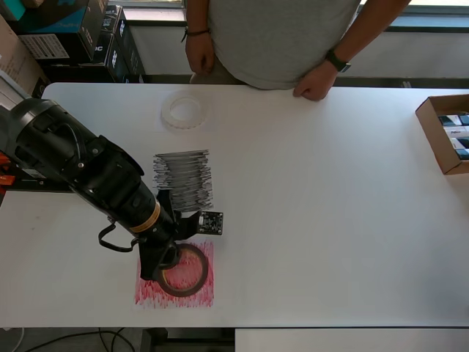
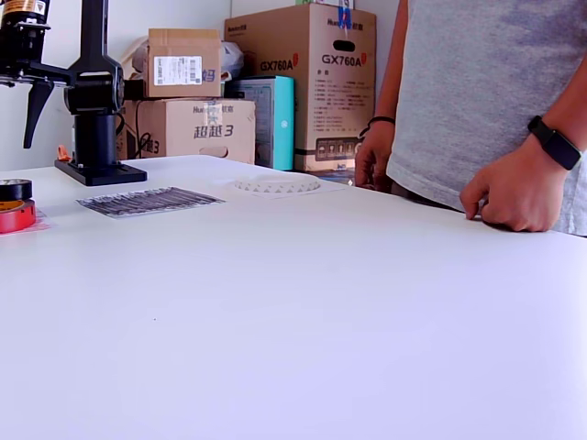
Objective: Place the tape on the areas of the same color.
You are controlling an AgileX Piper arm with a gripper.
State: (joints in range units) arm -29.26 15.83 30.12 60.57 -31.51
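The dark-red tape (image 1: 192, 284) lies flat on the red scribbled area (image 1: 146, 295). My gripper (image 1: 163, 262) hangs high above its left part in the overhead view, empty and open. In the exterior view only one finger (image 2: 37, 105) shows, well above the rolls. There the black tape (image 2: 13, 189) sits right at the red roll (image 2: 14, 216), on it or just behind; the overhead view hides it under my gripper. The black scribbled area (image 1: 183, 180) is bare. The white tape (image 1: 183, 111) rests at the far edge on the white area (image 2: 321, 192).
A person stands at the far side with one hand (image 1: 316, 82) resting on the table edge. An open cardboard box (image 1: 434, 136) sits at the overhead view's right edge. Cartons (image 2: 316, 82) are stacked behind the table.
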